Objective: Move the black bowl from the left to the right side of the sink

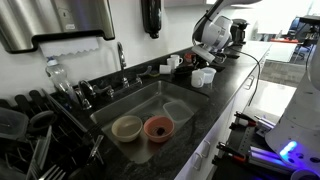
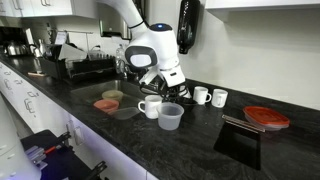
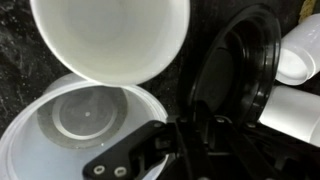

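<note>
The black bowl [image 3: 240,70] shows in the wrist view, tilted on edge, with its rim between my fingers. My gripper [image 3: 200,125] is opening around that rim. In an exterior view my gripper [image 2: 163,78] hangs just above the counter to the right of the sink [image 2: 100,92], over a white mug [image 2: 150,106] and a clear plastic container [image 2: 170,117]. In an exterior view my gripper [image 1: 198,60] is beyond the sink [image 1: 140,105], above the cups. The bowl itself is hard to make out in both exterior views.
A beige bowl [image 1: 126,127] and a red bowl [image 1: 158,128] lie in the sink. Two more white mugs [image 2: 201,95] [image 2: 219,98] stand behind my gripper. A container with a red lid [image 2: 266,118] sits further right. A dish rack [image 2: 85,68] stands left of the sink, by the faucet [image 1: 122,58].
</note>
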Motion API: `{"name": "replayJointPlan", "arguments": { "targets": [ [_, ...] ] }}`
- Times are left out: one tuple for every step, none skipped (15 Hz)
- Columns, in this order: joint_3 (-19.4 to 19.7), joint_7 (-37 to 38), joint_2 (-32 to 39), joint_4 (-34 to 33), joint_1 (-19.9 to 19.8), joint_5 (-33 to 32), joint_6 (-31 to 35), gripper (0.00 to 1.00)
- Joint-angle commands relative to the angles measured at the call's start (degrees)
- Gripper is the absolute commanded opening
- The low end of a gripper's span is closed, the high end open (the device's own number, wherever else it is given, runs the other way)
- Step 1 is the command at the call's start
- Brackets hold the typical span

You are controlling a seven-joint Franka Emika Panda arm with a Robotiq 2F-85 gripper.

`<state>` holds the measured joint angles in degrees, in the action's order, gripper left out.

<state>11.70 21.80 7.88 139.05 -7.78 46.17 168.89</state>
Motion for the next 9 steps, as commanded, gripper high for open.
{"name": "replayJointPlan", "arguments": {
  "targets": [
    [-0.37,2.96,-0.40,0.32,-0.23,-1.67,0.68,0.47],
    [-0.41,3.30,-0.80,0.31,-0.27,-1.80,0.67,0.55],
    [-0.40,3.52,-1.18,0.41,-0.30,-1.99,0.70,0.61],
    [-0.44,3.59,-1.52,0.50,-0.32,-1.97,0.73,0.69],
    [-0.48,3.54,-2.04,0.62,-0.35,-1.89,0.69,0.75],
    [-0.41,3.50,-2.44,0.70,-0.34,-2.18,0.71,0.83],
    [-0.34,3.31,-3.28,1.03,-0.34,-2.60,0.86,0.89],
    [-0.39,2.97,-4.27,1.25,-0.35,-3.03,0.89,0.97],
    [-0.54,2.46,-5.65,1.49,-0.33,-3.60,0.78,0.99]
  ]
}}
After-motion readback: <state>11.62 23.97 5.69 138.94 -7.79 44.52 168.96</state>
